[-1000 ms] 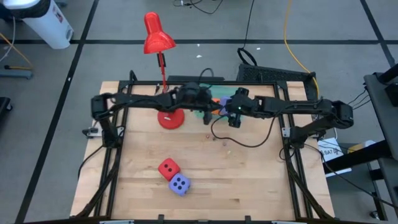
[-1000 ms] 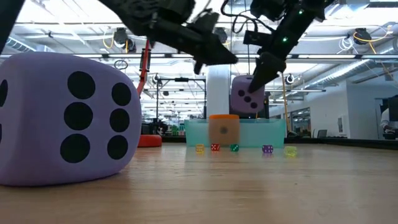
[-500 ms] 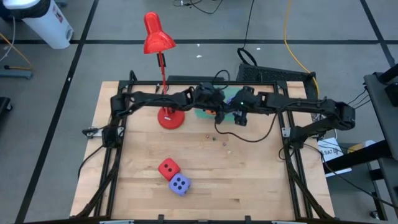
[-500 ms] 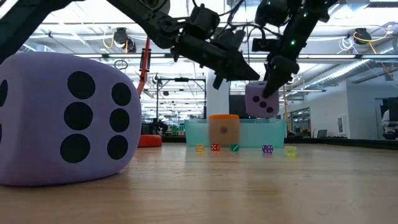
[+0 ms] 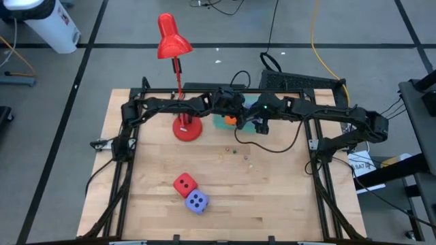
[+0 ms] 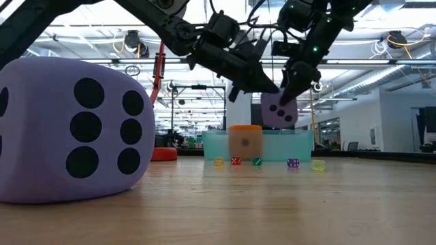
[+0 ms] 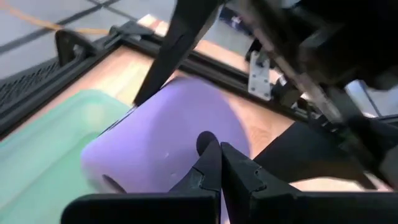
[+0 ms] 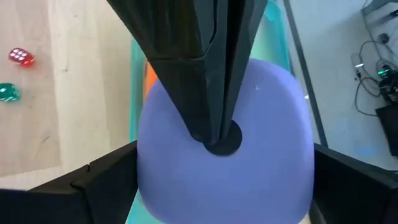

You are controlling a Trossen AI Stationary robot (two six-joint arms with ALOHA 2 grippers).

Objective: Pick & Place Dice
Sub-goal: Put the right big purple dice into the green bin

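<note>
Writing: none legible | right gripper (image 6: 289, 92) clamps purple die (image 6: 279, 111)

Both arms meet over teal bin (image 5: 221, 122) — red die (image 5: 183, 184), purple die (image 5: 197, 201) touching near front.

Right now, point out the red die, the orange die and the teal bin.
red die (image 5: 183, 184), high view, its top face
orange die (image 6: 244, 141), low view, its front face
teal bin (image 6: 301, 145), low view, its front wall
</note>
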